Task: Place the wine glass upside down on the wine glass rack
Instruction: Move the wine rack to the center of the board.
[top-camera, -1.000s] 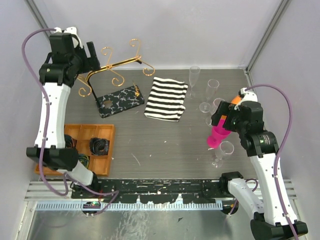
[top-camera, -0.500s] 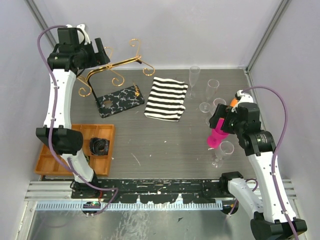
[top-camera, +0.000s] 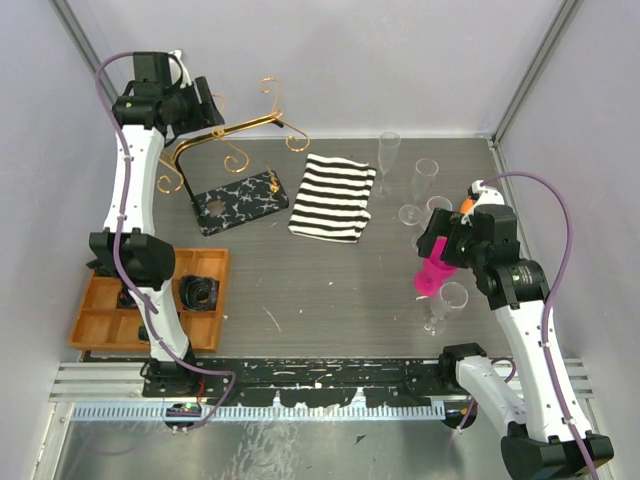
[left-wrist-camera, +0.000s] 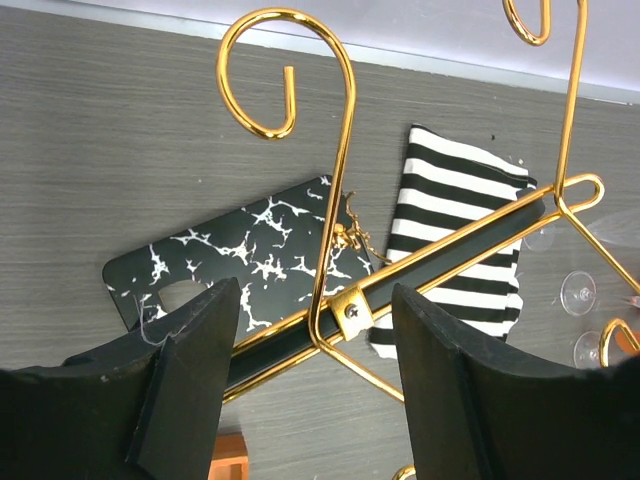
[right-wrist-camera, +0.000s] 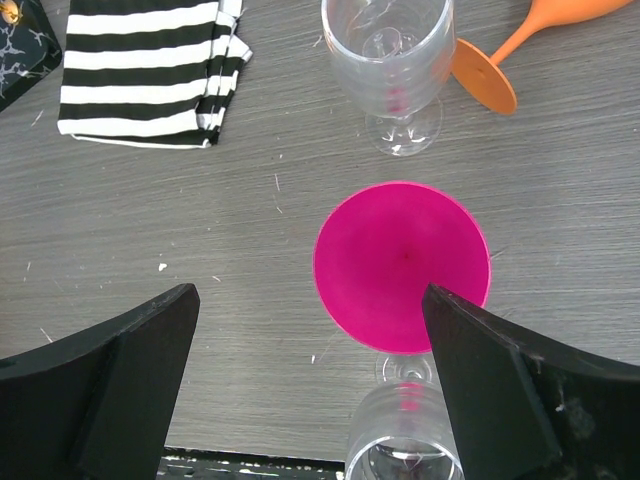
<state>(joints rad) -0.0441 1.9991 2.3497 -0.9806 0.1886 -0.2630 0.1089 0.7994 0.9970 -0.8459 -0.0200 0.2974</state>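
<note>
Two arms out, both pincers wide apart. The left gripper (left-wrist-camera: 312, 300) is up at 11 o'clock of the table (top-camera: 330, 290), and the gold crossbar of the wine glass rack (top-camera: 240, 203) runs diagonally between its fingers. Can't tell if either finger touches the bar. A black marbled phone case sits at 10 o'clock, and the rack's scroll hooks curl above and beside the bar.

The right gripper (right-wrist-camera: 308, 298) is at 3–4 o'clock, spread wide over the magenta wine glass (right-wrist-camera: 402, 265). The glass shows as a round disc between the fingers, nearer the right one, with nothing clamped. Can't tell if it is upright or inverted.

One clear glass (right-wrist-camera: 390, 60) stands at 12 o'clock of the magenta one, and another (right-wrist-camera: 405, 450) is just at its 6 o'clock. An orange glass (right-wrist-camera: 540, 20) lies on its side at 1 o'clock. The striped cloth (top-camera: 333, 197) lies at 3 o'clock of the phone case, near but apart. An orange tray (top-camera: 110, 330) sits at 8 o'clock.
</note>
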